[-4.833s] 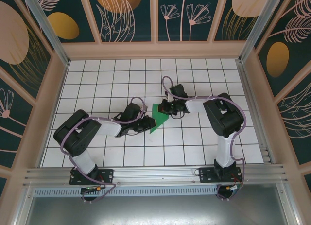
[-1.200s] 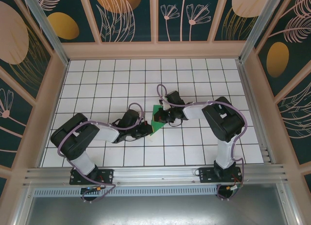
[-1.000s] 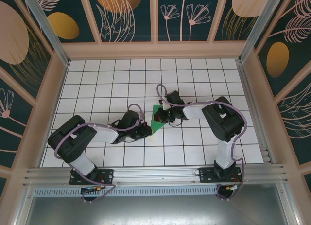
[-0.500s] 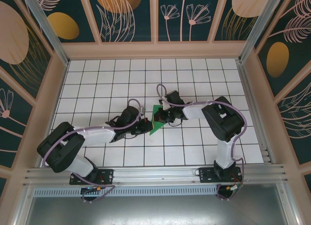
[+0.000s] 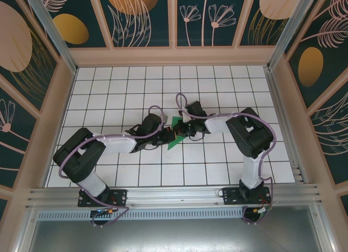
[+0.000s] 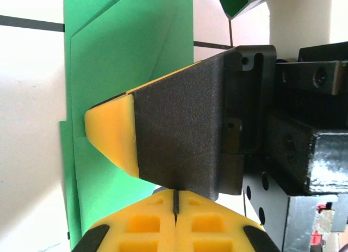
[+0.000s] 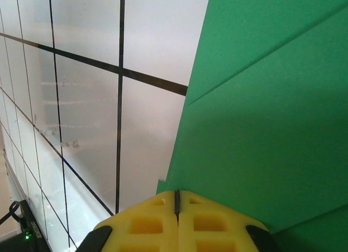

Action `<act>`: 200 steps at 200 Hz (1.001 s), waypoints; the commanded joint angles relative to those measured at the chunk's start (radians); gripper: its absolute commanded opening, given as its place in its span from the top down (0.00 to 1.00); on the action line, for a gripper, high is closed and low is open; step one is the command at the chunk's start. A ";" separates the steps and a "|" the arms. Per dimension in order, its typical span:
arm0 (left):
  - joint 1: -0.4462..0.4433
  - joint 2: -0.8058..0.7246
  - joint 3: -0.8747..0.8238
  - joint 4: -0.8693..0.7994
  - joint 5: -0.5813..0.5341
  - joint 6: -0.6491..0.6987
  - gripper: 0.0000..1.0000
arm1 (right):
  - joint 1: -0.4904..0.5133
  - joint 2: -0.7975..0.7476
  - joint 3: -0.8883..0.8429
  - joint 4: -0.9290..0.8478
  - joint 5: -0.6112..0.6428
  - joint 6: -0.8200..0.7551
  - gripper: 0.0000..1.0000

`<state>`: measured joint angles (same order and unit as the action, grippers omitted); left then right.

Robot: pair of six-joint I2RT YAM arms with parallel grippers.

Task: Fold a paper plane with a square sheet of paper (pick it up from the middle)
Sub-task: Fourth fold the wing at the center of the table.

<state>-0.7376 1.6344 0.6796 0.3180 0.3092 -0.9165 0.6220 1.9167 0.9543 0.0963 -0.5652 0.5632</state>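
The square sheet of paper (image 5: 173, 143) is a folded bright-green shape with creases, lying flat on the white grid table near its middle. Both grippers meet over it. My left gripper (image 5: 167, 136) comes in from the left, shut, with its tips at the sheet's edge. My right gripper (image 5: 177, 130) comes from the right, also shut, low over the sheet. In the left wrist view the paper (image 6: 119, 45) lies under the right gripper's black, yellow-tipped finger (image 6: 179, 132), just ahead of my shut left gripper (image 6: 175, 200). In the right wrist view my right gripper (image 7: 176, 196) rests at the paper's (image 7: 272, 110) lower edge.
The white tiled table (image 5: 217, 88) is boxed in by wooden walls (image 5: 174, 56) at the back and both sides. An aluminium rail (image 5: 174, 195) runs along the near edge by the arm bases. Open tiles surround the paper.
My left gripper has barely moved from the paper's left edge, and its elbow has swung. The right gripper has shifted toward the table's near edge. More of the green sheet is covered.
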 commanded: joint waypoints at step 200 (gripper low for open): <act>-0.004 0.112 -0.039 0.005 -0.010 0.035 1.00 | 0.005 0.060 -0.015 -0.072 0.099 0.014 0.97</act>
<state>-0.7391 1.7157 0.6643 0.3271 0.2787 -0.9051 0.6216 1.9167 0.9562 0.0940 -0.5655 0.5682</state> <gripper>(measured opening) 0.068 0.054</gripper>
